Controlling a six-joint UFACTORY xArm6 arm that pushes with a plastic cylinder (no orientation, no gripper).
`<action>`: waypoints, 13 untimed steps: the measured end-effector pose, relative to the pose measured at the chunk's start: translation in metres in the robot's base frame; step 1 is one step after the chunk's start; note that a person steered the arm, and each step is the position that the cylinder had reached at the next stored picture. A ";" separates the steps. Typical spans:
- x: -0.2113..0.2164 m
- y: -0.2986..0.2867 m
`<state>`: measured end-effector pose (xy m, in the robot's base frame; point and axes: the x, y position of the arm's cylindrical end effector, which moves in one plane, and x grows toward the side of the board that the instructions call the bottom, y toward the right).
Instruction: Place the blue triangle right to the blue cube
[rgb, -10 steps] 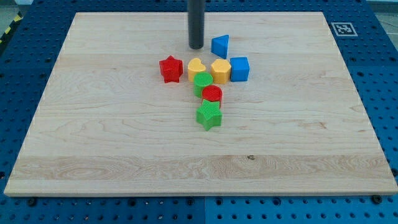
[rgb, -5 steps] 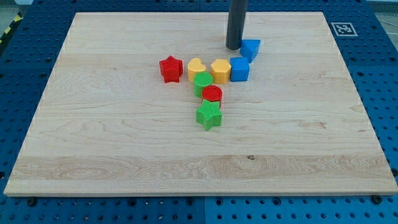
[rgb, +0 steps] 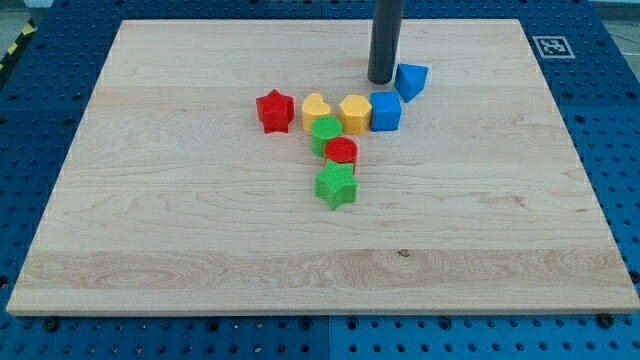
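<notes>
Rod: dark, upright, coming down from the view's top edge; no jaws on it, nothing held.
Tip (rgb: 384, 80): resting on the board just at the view's left of the blue triangle, touching it or nearly so; it sits just above the blue cube toward the view's top.
Blue triangle (rgb: 411, 79): up and to the view's right of the blue cube, very near its top right corner, not level with it.
Blue cube (rgb: 386, 111): at the right end of a short row, touching the yellow block beside it.
Yellow hexagon-like block (rgb: 354, 113): between the blue cube and the yellow heart.
Yellow heart (rgb: 316, 108): left of that, close beside it.
Red star (rgb: 274, 110): at the row's left end, a little apart from the heart.
Green round block (rgb: 325, 133): just below the heart.
Red round block (rgb: 341, 152): below that, touching it.
Green star (rgb: 336, 185): lowest of the cluster.
Wooden board (rgb: 180, 250): pale wood lying on a blue perforated table (rgb: 615, 120).
Marker tag (rgb: 548, 46): black and white, at the board's top right corner.
</notes>
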<state>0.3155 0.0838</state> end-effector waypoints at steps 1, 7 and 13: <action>-0.003 0.027; 0.002 0.066; 0.021 0.080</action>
<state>0.3366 0.1633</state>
